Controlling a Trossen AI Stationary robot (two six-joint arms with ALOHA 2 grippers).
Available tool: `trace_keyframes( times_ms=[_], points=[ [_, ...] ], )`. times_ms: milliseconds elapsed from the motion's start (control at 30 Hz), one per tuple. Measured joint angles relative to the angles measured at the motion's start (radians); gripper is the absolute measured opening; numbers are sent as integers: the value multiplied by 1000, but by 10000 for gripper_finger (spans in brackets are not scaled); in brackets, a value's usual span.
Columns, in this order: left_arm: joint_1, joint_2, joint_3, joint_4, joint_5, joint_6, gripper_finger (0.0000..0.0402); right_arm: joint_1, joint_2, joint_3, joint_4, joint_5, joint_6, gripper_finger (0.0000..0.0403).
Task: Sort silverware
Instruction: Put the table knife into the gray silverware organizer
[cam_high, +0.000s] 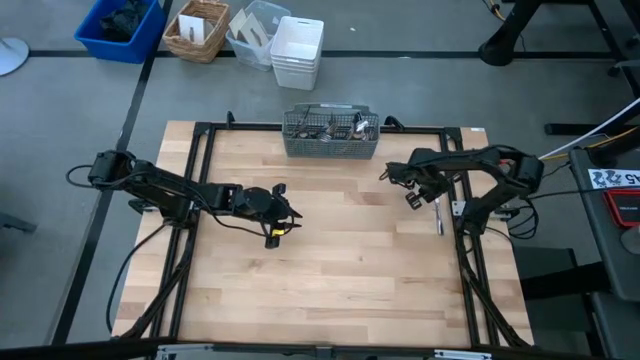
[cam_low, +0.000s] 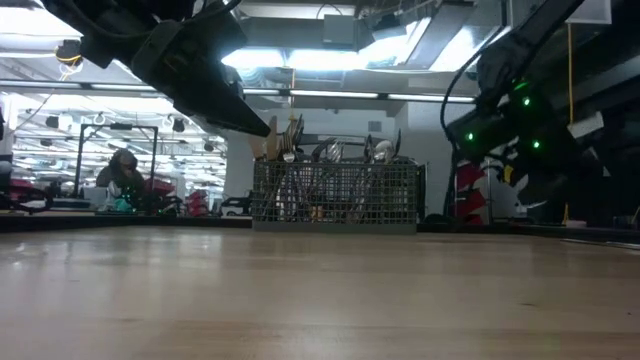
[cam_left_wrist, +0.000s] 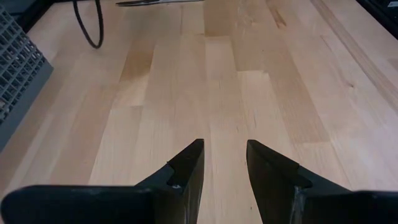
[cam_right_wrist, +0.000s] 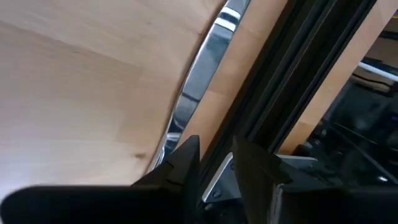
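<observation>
Wooden table (cam_high: 330, 250), mesh caddy (cam_high: 331, 143) rearward

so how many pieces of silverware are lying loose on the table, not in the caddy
1: a knife lies by the table's right edge, beside the right gripper. The rest stand in the caddy; the arms may hide others.

Light wood table (cam_high: 330, 260), butcher-block style planks, sitting in a black metal frame (cam_high: 200, 180). At the far edge, middle-ish, there's a grey wire-mesh caddy (cam_high: 331, 138) standing on the wood, stuffed with silverware (cam_high: 340, 124). Over by the right edge a single knife (cam_high: 438, 214) lies flat on the boards, right next to the frame rail. Rest of the top is bare wood.
</observation>
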Motion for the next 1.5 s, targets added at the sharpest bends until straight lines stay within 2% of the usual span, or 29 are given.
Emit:
trace_keyframes(
  times_ms=[400,833,1167,1500],
  points=[
    [0,0,0,0,0,0,114,-4,126,-23,38,7,-58,98],
    [0,0,0,0,0,0,114,-3,142,-72,97,-78,-57,98],
    [0,0,0,0,0,0,114,-1,142,-10,107,-171,-56,98],
    [0,0,0,-2,0,0,114,130,141,58,154,-235,3,98]
  ],
)
